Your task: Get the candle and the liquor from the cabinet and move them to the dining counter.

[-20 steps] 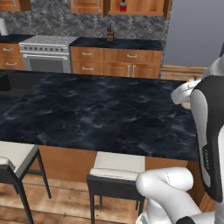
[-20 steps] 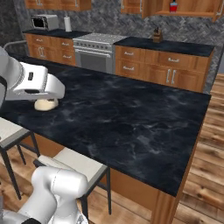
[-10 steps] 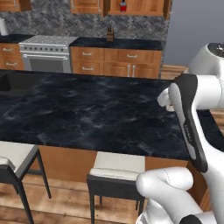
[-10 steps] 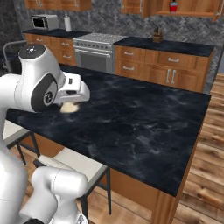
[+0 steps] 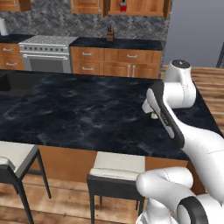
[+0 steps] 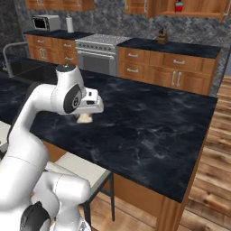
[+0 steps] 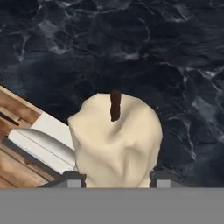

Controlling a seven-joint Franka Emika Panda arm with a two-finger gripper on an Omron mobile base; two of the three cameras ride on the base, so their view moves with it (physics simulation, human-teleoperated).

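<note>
- Tool (image 7: 116,178) mostly cut off in the hand view; two tips flank the candle (image 7: 116,142), jaws partly open and gripping it.
- One candle, over the bench (image 6: 153,122), partly hidden by the hand.
- One liquor (image 6: 179,6) in the open cabinet (image 6: 198,11), small, details unclear.
- Two stools (image 5: 116,168).

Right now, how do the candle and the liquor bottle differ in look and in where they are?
The candle is cream-white and lumpy with a dark wick; the liquor is red with a dark cap. The candle sits between the fingers of the gripper over the dining counter; the liquor stands in the open cabinet across the kitchen.
</note>
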